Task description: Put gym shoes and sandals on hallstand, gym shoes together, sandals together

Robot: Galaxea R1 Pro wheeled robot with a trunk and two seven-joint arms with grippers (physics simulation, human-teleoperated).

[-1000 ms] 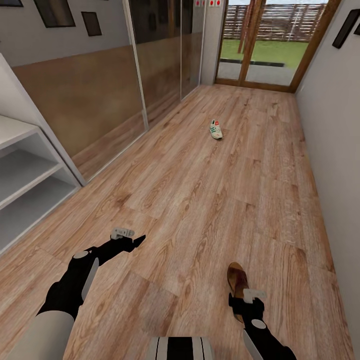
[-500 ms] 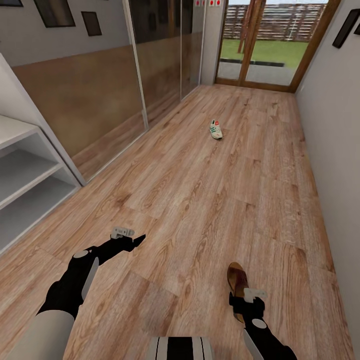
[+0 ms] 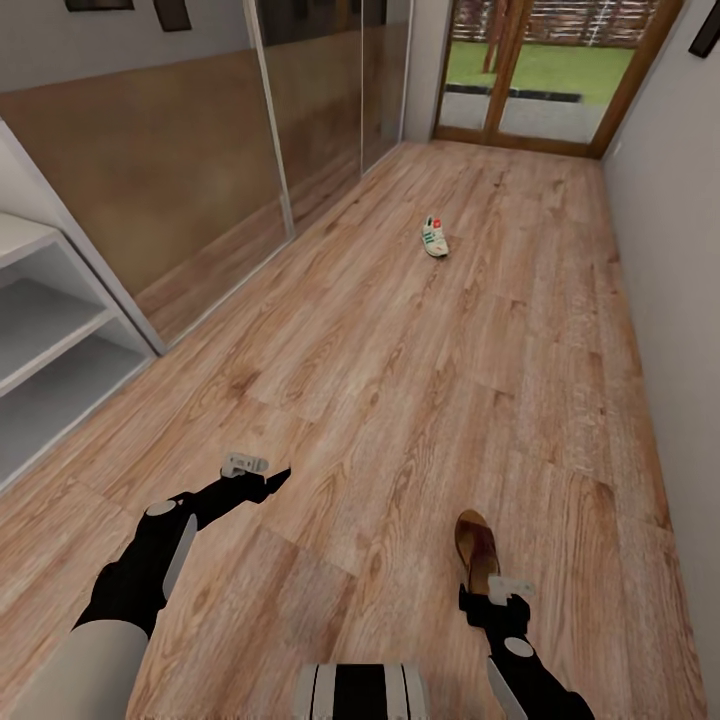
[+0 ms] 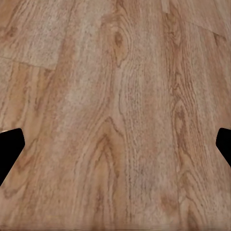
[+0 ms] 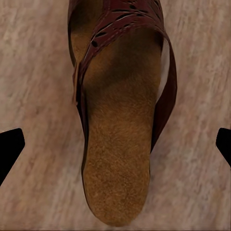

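Observation:
One brown sandal (image 3: 476,545) lies on the wood-plank corridor floor (image 3: 400,380) near my right side. My right gripper (image 3: 487,602) hangs open just above its heel end. In the right wrist view the sandal (image 5: 120,144) runs lengthwise between the spread black fingertips (image 5: 9,149) of that gripper (image 5: 115,147), untouched. One white gym shoe with green stripes (image 3: 434,238) rests far down the corridor. My left gripper (image 3: 278,478) is open over bare planks (image 4: 115,96). The pale hallstand (image 3: 40,340) stands at the left with its two low shelves bare.
A long mirrored wardrobe front (image 3: 200,150) lines the left wall beyond the hallstand. A plain white wall (image 3: 670,300) runs along the right. Glass doors in a wooden frame (image 3: 530,90) close the far end. A broad stretch of floor separates the sandal from the gym shoe.
The camera has tipped down a little, so the whole picture has slid upward. Both arms have moved with the camera, while the sandal and the gym shoe hold their places.

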